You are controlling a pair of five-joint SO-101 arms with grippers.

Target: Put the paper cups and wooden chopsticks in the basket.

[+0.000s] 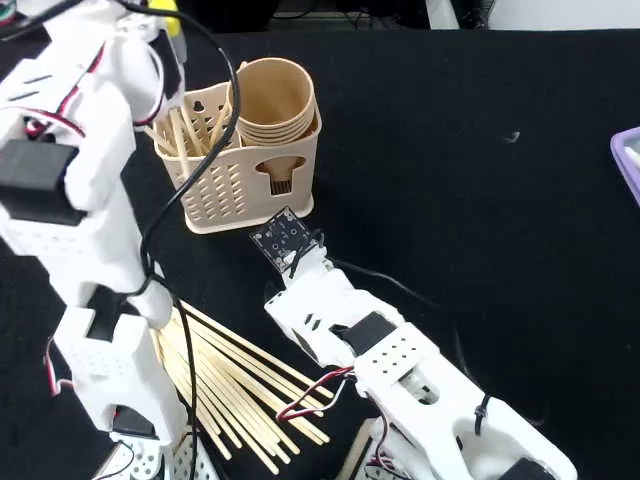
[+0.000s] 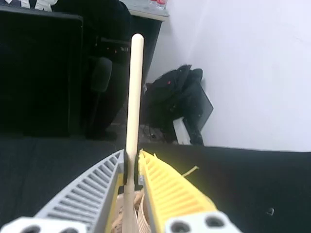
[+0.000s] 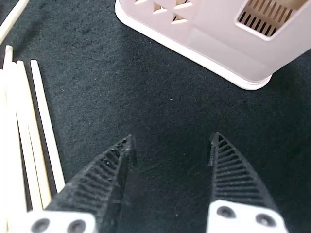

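Observation:
A cream plastic basket (image 1: 228,190) stands at the back left of the black table. It holds stacked paper cups (image 1: 275,100) on one side and several wooden chopsticks (image 1: 188,132) on the other. My left gripper (image 2: 131,156), with one grey and one yellow finger, is shut on a single chopstick (image 2: 133,97) that stands upright above the basket. More chopsticks (image 1: 230,390) lie in a loose pile near the table's front. My right gripper (image 3: 172,143) is open just above the cloth, a short way in front of the basket (image 3: 218,39), with the chopstick pile (image 3: 29,141) off to one side.
A purple container (image 1: 628,160) shows at the right edge of the table. The left arm (image 1: 90,160) towers beside the basket, with its black cable (image 1: 215,120) hanging across the basket's front. Black cloth stretches open to the right.

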